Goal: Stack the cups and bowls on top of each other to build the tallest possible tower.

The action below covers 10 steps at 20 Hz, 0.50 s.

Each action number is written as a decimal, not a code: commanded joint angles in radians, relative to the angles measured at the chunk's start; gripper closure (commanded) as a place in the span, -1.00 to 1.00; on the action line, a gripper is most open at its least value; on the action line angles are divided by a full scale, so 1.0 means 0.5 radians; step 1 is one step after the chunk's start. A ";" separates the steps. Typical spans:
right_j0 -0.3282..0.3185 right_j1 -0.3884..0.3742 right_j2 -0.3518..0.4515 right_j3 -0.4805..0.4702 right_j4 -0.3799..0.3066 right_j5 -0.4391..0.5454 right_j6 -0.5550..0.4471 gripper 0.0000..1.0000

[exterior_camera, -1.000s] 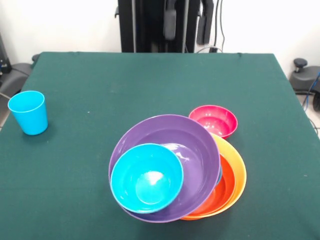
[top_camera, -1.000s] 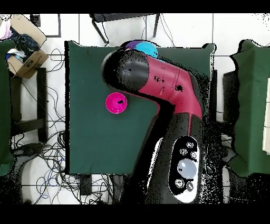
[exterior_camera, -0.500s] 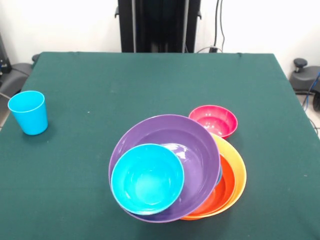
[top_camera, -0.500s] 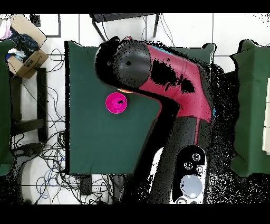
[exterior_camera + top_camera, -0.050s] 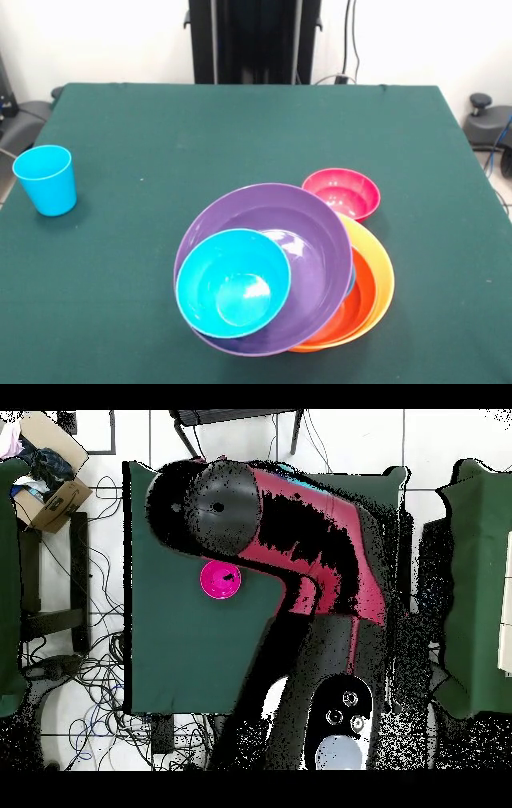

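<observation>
Green felt table (image 5: 240, 128) w/ glossy round nested bowls (image 5: 272, 264), tapered blue cup (image 5: 46, 180) apart (fingers' state: can't tell).

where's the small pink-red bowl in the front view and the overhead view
Front view: the small glossy pink-red plastic bowl sits right of centre on the green table, just behind the stack's big orange bowl.
Overhead view: the same bowl shows left of centre, beside the red and black arm, which covers the stack.
Shared landmark: the green table itself; the bowl is the one loose dish both views show.
</observation>
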 commanded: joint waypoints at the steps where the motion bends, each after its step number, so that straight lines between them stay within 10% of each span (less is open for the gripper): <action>1: -0.002 0.081 0.084 -0.056 -0.023 0.259 0.270 -1.00; 10: -0.090 0.261 0.147 -0.275 -0.026 0.165 0.196 -1.00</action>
